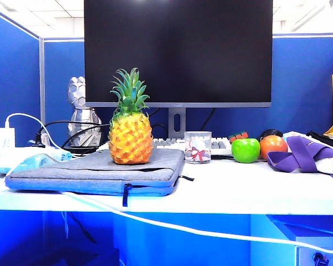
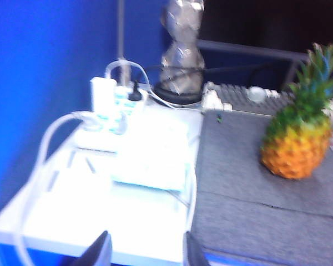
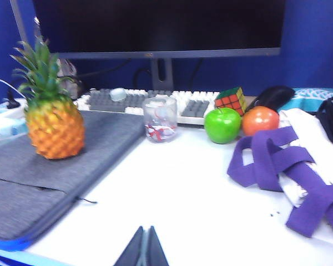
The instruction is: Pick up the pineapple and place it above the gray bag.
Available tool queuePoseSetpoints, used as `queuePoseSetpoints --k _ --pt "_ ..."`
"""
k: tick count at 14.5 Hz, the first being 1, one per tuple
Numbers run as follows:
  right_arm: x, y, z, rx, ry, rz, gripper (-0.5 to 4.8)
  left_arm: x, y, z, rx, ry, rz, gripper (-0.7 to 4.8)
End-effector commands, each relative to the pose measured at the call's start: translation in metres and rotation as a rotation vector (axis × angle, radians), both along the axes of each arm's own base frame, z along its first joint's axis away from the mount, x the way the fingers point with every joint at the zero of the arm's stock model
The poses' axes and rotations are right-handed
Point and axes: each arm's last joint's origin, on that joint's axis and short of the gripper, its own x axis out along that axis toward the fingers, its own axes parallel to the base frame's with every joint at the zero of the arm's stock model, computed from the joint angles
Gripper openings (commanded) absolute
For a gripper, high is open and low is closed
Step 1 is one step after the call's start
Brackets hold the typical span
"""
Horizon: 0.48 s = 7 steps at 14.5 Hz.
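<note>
Bright office light, strong blue cast, exterior view sharp, both wrist views blurred, white desk (image 1: 238, 188) glaring

Exterior view: set low, level with the desk's (image 1: 238, 188) front edge, facing the monitor (image 1: 177, 50) squarely. Left wrist view: raised above the front left corner, looking down and inward; left gripper (image 2: 143, 252) tips at frame edge. Right wrist view: above the front edge, right gripper (image 3: 143, 249) visible. All share the pineapple (image 1: 130, 133) on the gray bag (image 1: 94, 172).
</note>
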Motion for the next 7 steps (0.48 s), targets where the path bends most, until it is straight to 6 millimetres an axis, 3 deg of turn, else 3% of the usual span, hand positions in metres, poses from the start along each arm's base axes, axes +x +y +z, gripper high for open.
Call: queuePoseSetpoints --k 1,7 --pt "0.001 0.0 -0.002 -0.027 -0.011 -0.008 0.14 0.006 -0.002 -0.01 0.003 -0.017 -0.059 1.76" --pt "0.006 -0.001 -0.023 -0.051 0.049 -0.068 0.14 0.015 -0.002 -0.04 0.077 0.039 -0.025 1.75"
